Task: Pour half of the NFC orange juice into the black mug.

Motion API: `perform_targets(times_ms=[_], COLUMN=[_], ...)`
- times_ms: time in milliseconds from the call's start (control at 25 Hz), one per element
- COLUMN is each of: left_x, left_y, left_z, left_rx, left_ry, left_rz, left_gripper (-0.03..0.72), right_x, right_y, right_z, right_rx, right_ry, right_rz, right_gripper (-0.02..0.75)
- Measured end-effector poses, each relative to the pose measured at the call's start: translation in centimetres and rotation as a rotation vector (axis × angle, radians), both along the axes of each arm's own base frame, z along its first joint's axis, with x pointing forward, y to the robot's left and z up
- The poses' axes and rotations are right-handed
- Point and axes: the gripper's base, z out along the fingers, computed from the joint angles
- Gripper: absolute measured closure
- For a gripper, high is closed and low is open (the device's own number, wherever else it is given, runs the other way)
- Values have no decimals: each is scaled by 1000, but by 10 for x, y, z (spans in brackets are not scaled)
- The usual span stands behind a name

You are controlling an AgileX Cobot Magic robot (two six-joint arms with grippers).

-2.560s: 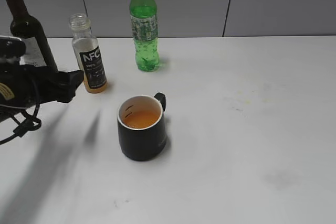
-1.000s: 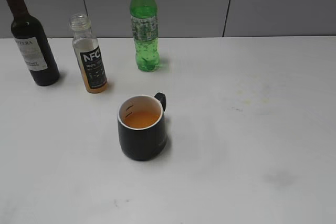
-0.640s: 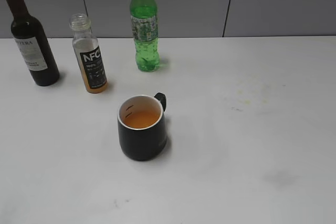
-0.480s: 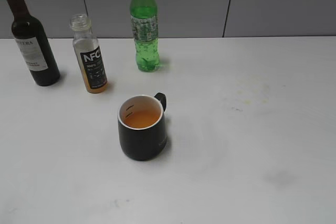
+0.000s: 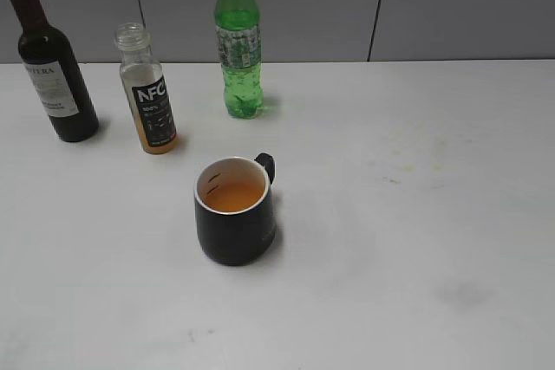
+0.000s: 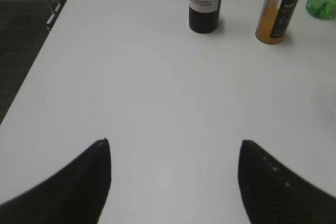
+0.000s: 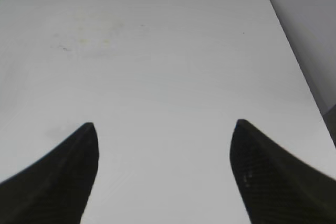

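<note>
The white table (image 5: 416,214) is taking up nearly the whole scene, bearing four things and showing a few faint stains toward its right side. At its far left the dark wine bottle (image 5: 50,67) is standing upright, and further along the back the green soda bottle (image 5: 238,41) is standing capped. In the foreground the black mug (image 5: 236,211) is sitting upright near the middle — orange liquid is showing inside its white interior, and its handle is pointing toward the back right. The NFC orange juice (image 5: 147,91) is standing upright and uncapped between the wine bottle and the soda bottle, well apart from the mug, with only a low band of orange left at its base. The left gripper (image 6: 176,179) is hovering over bare tabletop with its jaws spread wide and holding nothing; the right gripper (image 7: 164,166) is doing likewise — released, empty, above the table's right end.
</note>
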Motion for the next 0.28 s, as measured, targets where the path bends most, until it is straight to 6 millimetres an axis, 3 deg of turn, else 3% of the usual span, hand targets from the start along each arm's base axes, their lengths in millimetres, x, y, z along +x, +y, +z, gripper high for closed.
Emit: perform_targets(times_ms=[280], left_x=[-3], left_y=[0], left_z=[0], left_rx=[2], left_ry=[-15], left_rz=[49], left_gripper=[149], right_x=[0], right_y=[0], right_z=[0], right_rx=[1], right_ry=[0], right_rz=[0], right_gripper=[146])
